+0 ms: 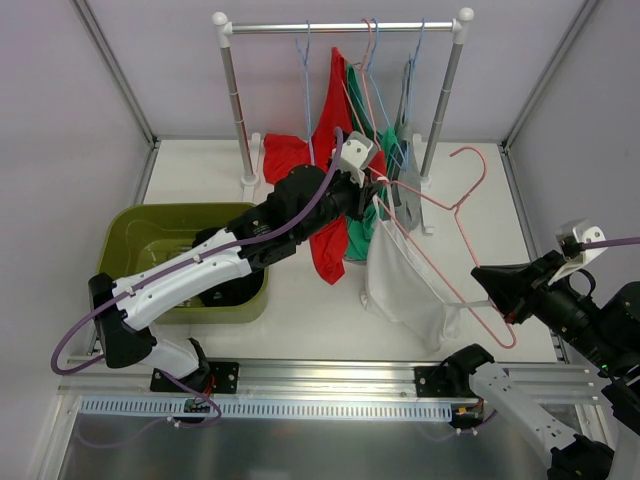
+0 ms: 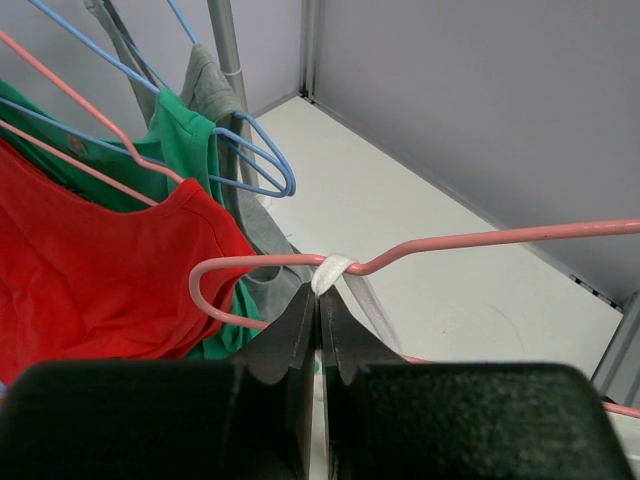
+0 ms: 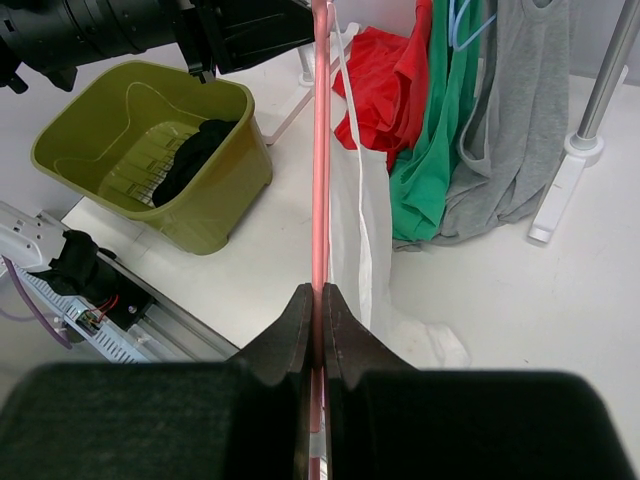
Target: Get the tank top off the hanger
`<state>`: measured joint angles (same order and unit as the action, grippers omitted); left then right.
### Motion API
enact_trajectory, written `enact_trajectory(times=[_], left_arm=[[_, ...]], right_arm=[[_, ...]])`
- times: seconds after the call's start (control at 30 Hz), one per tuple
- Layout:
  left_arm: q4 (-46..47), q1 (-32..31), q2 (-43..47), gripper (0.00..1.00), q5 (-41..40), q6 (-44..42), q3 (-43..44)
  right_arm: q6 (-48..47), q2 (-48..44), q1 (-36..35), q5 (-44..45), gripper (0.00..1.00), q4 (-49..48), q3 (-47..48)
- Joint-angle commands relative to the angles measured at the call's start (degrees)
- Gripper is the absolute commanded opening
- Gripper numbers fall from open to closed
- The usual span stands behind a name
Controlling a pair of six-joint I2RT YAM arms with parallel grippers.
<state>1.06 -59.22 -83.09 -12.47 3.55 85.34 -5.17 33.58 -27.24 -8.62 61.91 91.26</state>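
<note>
A white tank top (image 1: 402,285) hangs from a pink wire hanger (image 1: 470,215) held off the rail, its hem resting on the table. My left gripper (image 1: 378,183) is shut on the tank top's white strap (image 2: 331,270) where it loops over the hanger's end (image 2: 215,272). My right gripper (image 1: 497,292) is shut on the hanger's sloping upper bar (image 3: 320,150) near its other end. The white cloth (image 3: 362,230) hangs just right of that bar in the right wrist view.
A clothes rack (image 1: 340,27) at the back carries red (image 1: 325,215), green and grey (image 1: 405,120) garments on blue and pink hangers. A green bin (image 1: 130,240) with a dark garment (image 3: 195,150) stands at the left, under my left arm.
</note>
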Motion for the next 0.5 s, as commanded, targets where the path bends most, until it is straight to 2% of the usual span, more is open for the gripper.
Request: enact_trajectory(times=[0.0,0.07,0.2,0.23,0.33,0.47], left_arm=[[2.63,-0.19,1.35,0.00,0.86,-0.12,-0.35],[2.72,-0.19,1.52,0.00,0.17,0.05,-0.61],[2.54,0.16,2.05,0.00,-10.09,2.85,-0.79],[2.28,0.42,2.75,0.00,-15.77,3.82,-1.31],[0.97,2.96,4.68,0.00,-20.30,9.44,-2.80],[-3.34,8.50,5.66,0.00,-17.44,16.39,-4.30]], right_arm=[[-0.63,-0.10,0.09,-1.22,0.01,-3.20,1.11],[-0.63,-0.36,0.09,-1.40,0.01,-3.20,1.02],[-2.38,-0.80,0.17,-2.53,0.01,-2.41,0.23],[-3.17,-0.97,0.17,-3.41,0.01,-1.97,-0.03],[-5.20,-2.29,0.09,-6.31,0.01,0.05,-1.43],[-7.31,-5.72,0.09,-10.26,0.00,0.32,-2.58]])
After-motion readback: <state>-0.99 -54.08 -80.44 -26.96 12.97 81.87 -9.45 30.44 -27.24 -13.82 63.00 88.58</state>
